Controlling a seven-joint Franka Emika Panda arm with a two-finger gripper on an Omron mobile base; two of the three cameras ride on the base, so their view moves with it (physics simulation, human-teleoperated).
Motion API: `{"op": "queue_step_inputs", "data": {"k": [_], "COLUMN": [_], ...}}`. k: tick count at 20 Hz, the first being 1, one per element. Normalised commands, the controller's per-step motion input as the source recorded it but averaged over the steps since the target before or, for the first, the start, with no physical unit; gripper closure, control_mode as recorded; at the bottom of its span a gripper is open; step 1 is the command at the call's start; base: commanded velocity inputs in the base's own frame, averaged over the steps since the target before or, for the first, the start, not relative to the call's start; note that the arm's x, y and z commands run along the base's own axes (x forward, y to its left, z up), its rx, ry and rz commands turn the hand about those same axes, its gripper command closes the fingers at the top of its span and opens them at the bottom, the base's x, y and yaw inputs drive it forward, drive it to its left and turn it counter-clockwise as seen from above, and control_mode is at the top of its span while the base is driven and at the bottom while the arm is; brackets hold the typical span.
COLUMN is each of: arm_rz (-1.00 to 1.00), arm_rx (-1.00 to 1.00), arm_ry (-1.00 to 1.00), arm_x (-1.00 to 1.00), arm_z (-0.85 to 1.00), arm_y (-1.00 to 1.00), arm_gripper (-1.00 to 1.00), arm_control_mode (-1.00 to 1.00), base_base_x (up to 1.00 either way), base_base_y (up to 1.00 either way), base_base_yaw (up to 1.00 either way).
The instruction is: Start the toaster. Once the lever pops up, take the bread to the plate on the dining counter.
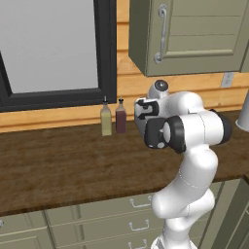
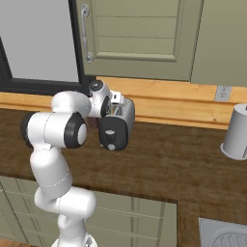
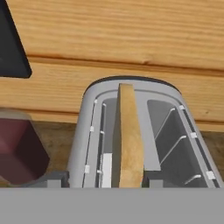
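Note:
The silver-white toaster stands on the wooden kitchen counter against the back wall. Its dark end panel with the round knob faces the base. The tan bread stands on edge in one slot and sticks up above the toaster's top. My gripper points down over the toaster, open, one fingertip on each side of the slice. A gap remains on the left side. My white arm hides most of the toaster in the left base view. The plate and the dining counter are out of view.
Two small bottles, one yellowish and one dark red, stand just left of the toaster. A grey cylinder stands at the counter's right, with a sink nearer the front. Wall cabinets hang overhead.

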Motion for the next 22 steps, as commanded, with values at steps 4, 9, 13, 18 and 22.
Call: {"op": "queue_step_inputs", "data": {"k": [4, 9, 13, 18, 22], "arm_rz": [0.00, 0.00, 0.00, 0.00, 0.00], "arm_rx": [0.00, 0.00, 0.00, 0.00, 0.00], "arm_ry": [-0.03, -0.04, -0.09, -0.14, -0.08], "arm_x": [0.00, 0.00, -0.04, -0.19, -0.21], "arm_z": [-0.34, -0.27, -0.06, 0.00, 0.07], "arm_y": [-0.05, -0.07, -0.01, 0.00, 0.00], "arm_gripper": [1.00, 1.00, 1.00, 1.00, 1.00], "arm_control_mode": [-1.00, -1.00, -1.00, -1.00, -1.00], "base_base_x": [0.00, 0.00, 0.00, 0.00, 0.00], "base_base_y": [0.00, 0.00, 0.00, 0.00, 0.00], "base_base_yaw": [0.00, 0.00, 0.00, 0.00, 0.00]}}
